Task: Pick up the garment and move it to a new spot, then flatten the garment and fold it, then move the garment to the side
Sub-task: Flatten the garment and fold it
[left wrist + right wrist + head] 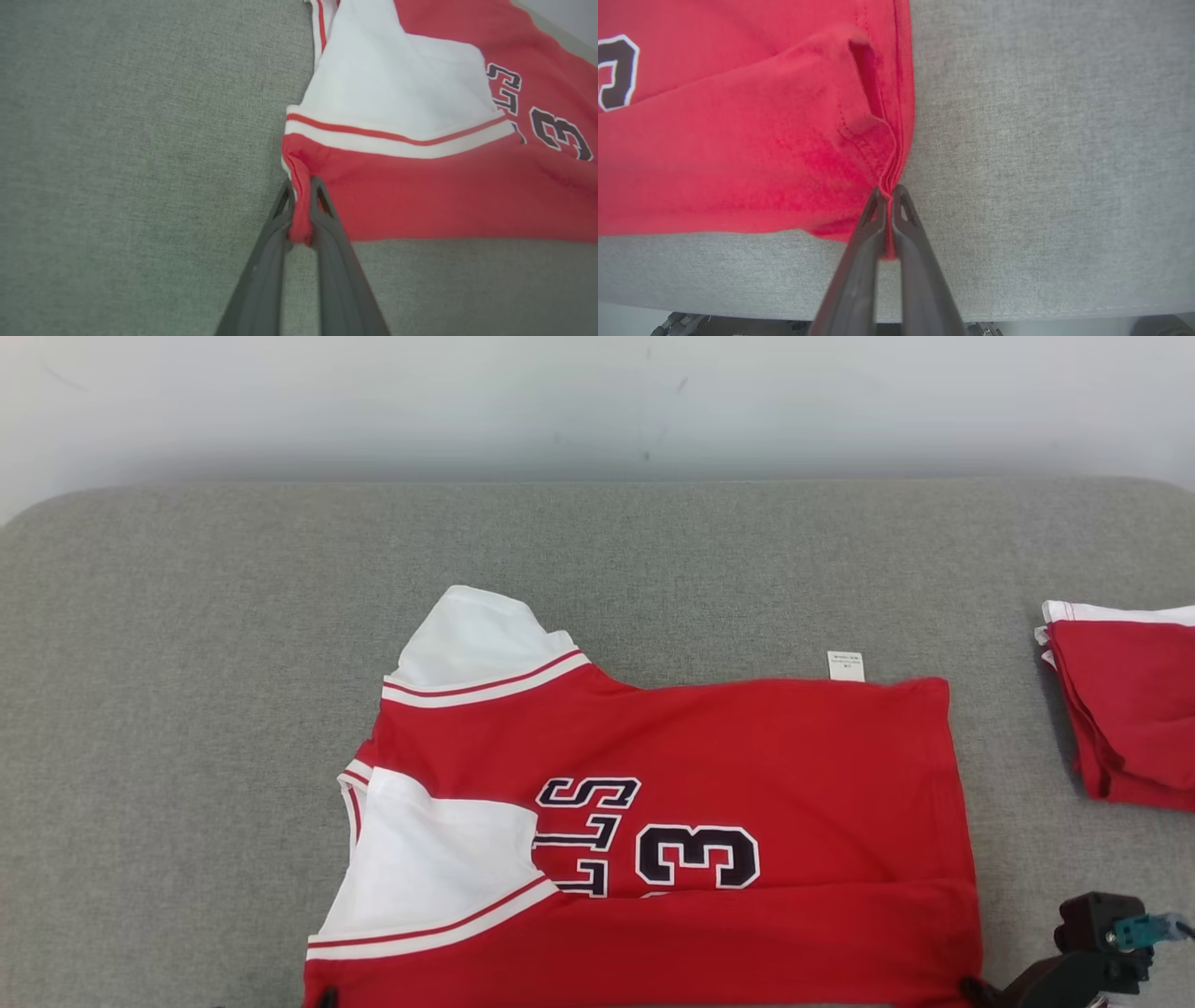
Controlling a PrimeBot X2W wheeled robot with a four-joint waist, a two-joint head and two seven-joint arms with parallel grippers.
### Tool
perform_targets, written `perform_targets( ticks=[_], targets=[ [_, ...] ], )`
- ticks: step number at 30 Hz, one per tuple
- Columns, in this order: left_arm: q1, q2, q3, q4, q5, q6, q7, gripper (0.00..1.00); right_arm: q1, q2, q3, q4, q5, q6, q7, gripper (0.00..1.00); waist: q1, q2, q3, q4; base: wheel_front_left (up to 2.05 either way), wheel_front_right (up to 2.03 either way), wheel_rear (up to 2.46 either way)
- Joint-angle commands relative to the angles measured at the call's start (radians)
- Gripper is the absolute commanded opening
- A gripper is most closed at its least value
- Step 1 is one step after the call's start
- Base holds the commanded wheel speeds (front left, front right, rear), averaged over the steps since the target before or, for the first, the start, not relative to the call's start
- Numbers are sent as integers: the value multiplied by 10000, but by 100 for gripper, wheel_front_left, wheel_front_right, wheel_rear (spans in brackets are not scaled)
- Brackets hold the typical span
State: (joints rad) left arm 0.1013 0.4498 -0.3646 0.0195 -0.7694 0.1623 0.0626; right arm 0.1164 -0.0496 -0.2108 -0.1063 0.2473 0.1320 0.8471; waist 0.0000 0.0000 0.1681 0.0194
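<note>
Spreading across the head view, the grey fabric-topped table (pixel 187 663) carries a red and white garment (pixel 747 756), which lies flat at the middle of the near edge. Its white sleeves with red stripes point toward the table's far edge and its hem toward the right. The garment's near strip is folded over onto itself. Dark, white-outlined lettering runs sideways on the red cloth: "LLS" and a "3" can be read, and the rest is hidden by overlapping cloth. A folded red and white stack (pixel 1130 709) sits at the right edge.

The left gripper (pixel 302 186) has its jaws clamped on the garment's near left corner, below the striped sleeve. The right gripper (pixel 887 191) has its jaws pinched together on the near right hem corner. A small white care label (pixel 846 665) sticks out of the far side seam; its print is too small to read.
</note>
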Motion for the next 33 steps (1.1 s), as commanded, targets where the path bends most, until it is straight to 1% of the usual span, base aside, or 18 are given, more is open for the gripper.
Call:
perform_targets(
  ticks=[1, 4, 5, 8, 12, 14, 18, 20, 23, 29, 33],
  targets=[
    [-46, -52, -54, 186, 120, -28, -149, 100, 182, -14, 59, 86, 189, -29, 31, 100, 0, 0, -19, 37, 0, 0, 0],
    [-148, -116, -89, 418, 185, 19, -191, 100, 261, -10, 122, 106, 318, -29, 56, 100, 0, 0, -29, 44, 0, 0, 0],
    [-244, -222, -8, 576, 176, 181, -299, 100, 283, -14, 120, 59, 381, -29, -45, 100, 0, 0, -26, 41, 0, 0, 0],
    [-275, -220, 108, 659, 106, 315, -359, 100, 280, -12, 61, -43, 344, -29, -230, 100, 0, 0, -17, 36, 0, 0, 0],
    [-706, -16, 452, 503, 202, 462, -527, 100, -45, -9, -139, -602, 109, -27, -554, 100, 0, 0, 40, 9, 0, 0, 0],
    [-1085, 160, 520, 406, 351, 437, -476, 100, -375, -15, -172, -967, -49, -27, -672, 100, 0, 0, 121, -13, 0, 0, 0],
    [-2405, 475, 507, 226, 724, 321, -211, 100, -1279, -15, 136, -1524, -435, -27, -734, 100, 0, 0, 398, -118, 0, 0, 0],
    [-3287, 559, 438, 365, 823, 194, 31, 100, -1837, -96, 337, -1599, -585, -27, -821, 100, 0, 0, 620, -195, 0, 0, 0],
    [-4714, 453, 268, 924, 943, -44, 430, 100, -2762, -186, 772, -1479, -725, -27, -1058, 100, 0, 0, 1051, -318, 0, 0, 0],
    [-7479, 104, -269, 2867, 1258, -689, 1148, 100, -4048, -335, 2003, -824, -676, -27, -1430, 100, 0, 0, 2039, -788, 0, 0, 0],
    [-8779, -95, -655, 4128, 1507, -1122, 1334, 100, -4401, -391, 2333, -478, -661, -27, -1643, 100, 0, 0, 2582, -1143, 0, 0, 0]
  ],
)
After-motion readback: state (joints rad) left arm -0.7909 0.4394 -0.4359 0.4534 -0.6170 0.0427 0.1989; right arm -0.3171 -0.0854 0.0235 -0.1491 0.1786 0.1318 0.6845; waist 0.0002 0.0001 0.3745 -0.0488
